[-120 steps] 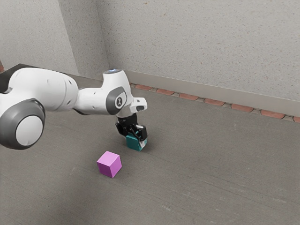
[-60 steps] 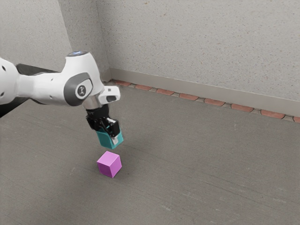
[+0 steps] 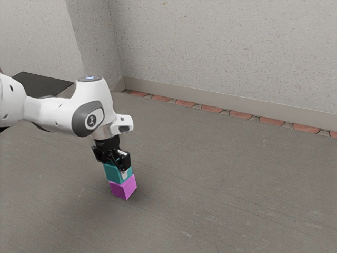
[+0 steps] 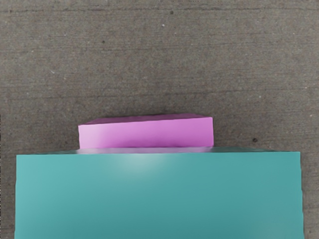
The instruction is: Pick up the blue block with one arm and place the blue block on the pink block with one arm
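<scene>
The blue block [image 3: 112, 172], teal in colour, rests directly on top of the pink block [image 3: 123, 188] on the grey floor surface. My gripper [image 3: 112, 164] stands over the stack, its black fingers shut on the blue block from two sides. In the wrist view the blue block [image 4: 159, 196] looms large just under my hand, and a strip of the pink block [image 4: 146, 133] shows beyond its edge.
A grey textured wall with a pale skirting and a row of red bricks [image 3: 226, 112] runs along the back. A dark raised slab [image 3: 42, 84] sits behind the arm at the exterior view's left. Bare grey floor [image 3: 237, 179] spreads to the right.
My gripper lifted the blue block, carried it toward the exterior view's left and lowered it onto the pink block. The pink block has stayed put.
</scene>
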Controlling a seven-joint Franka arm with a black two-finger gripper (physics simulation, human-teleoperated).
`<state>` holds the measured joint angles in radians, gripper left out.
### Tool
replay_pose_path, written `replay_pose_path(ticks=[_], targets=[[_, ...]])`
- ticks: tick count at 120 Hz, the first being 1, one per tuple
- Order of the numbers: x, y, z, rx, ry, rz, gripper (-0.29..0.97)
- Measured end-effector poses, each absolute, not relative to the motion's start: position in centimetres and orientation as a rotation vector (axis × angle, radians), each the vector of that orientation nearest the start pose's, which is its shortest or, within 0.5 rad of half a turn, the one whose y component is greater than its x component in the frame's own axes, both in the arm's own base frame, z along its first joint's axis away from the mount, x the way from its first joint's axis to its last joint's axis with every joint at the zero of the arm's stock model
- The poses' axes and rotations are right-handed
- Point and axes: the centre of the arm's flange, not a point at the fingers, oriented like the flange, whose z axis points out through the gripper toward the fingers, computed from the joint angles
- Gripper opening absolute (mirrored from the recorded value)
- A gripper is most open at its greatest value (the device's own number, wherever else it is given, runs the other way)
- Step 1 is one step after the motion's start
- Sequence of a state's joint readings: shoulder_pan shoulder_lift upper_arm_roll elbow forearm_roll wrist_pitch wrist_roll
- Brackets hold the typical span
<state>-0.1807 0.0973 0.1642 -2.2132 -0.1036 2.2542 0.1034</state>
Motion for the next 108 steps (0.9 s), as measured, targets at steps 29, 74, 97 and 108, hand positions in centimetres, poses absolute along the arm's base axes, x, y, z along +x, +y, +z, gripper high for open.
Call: replay_pose_path(ticks=[29,74,97,108], targets=[[53.7,-1.2,32.8,-3.198,0.06,0.057,0.56],[57.4,-1.3,54.3,-3.208,0.081,-0.354,0.66],[58.1,-1.0,61.0,-3.187,0.124,-0.228,0.67],[57.1,-0.8,61.8,-3.156,0.144,-0.17,0.67]])
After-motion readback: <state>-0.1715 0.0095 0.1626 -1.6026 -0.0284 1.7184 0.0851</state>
